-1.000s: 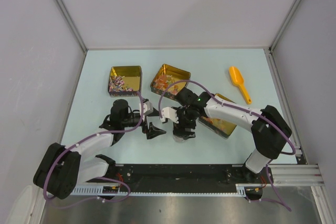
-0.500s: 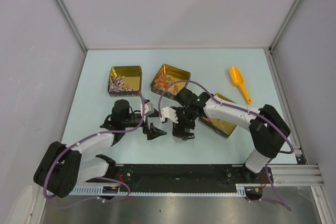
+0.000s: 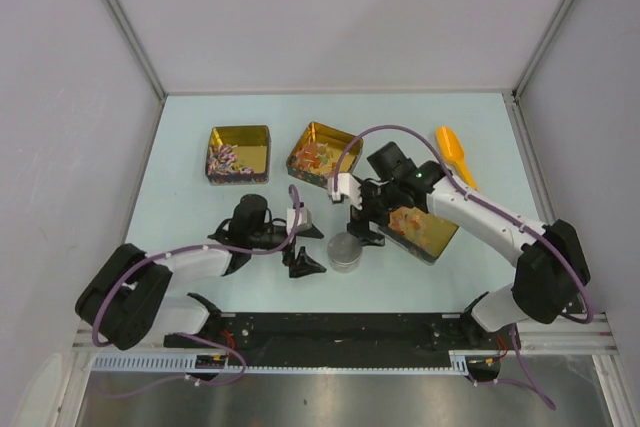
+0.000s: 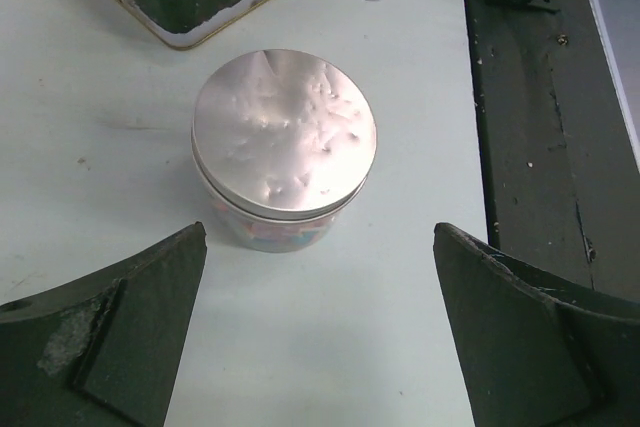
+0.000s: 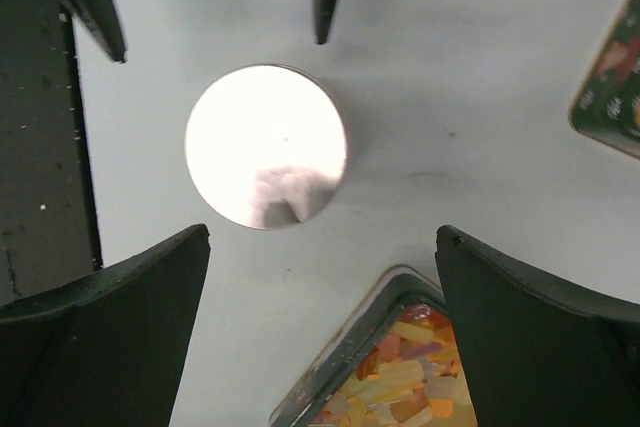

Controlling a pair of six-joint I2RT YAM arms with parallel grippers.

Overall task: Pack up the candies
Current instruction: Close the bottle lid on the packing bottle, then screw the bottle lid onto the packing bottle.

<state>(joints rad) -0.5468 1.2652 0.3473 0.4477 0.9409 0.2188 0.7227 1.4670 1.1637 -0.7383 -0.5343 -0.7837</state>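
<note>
Gold tins hold most of the candies [image 3: 225, 159]. One heap lies in the left tin [image 3: 255, 152] and another in the middle tin [image 3: 336, 139], both at the far side and well apart from either end effector. A third heap lies in the right tin [image 3: 430, 252], just below and beside the right end effector [image 3: 362, 227]. More candies show through the side of a small round can [image 3: 345, 252], which stands upright on the tabletop [image 3: 190, 207] just left of the right tin. Its silver lid [image 5: 267, 144] is on and covers them from above. The left end effector [image 3: 305, 249] sits low, just left of the can and facing it. Its jaws are spread wide with the can ahead of the gap, and they touch nothing. The right end effector hangs above and just beyond the can, looking down on the lid, its jaws also wide apart and holding nothing. The right arm overhangs part of the right tin. An orange scoop [image 3: 455, 159] lies far right, well apart from the can, with its handle toward the near edge. The sweets are heaped loosely. The longer pieces in the right tin lie flat and point every way, with no shared axis.
</note>
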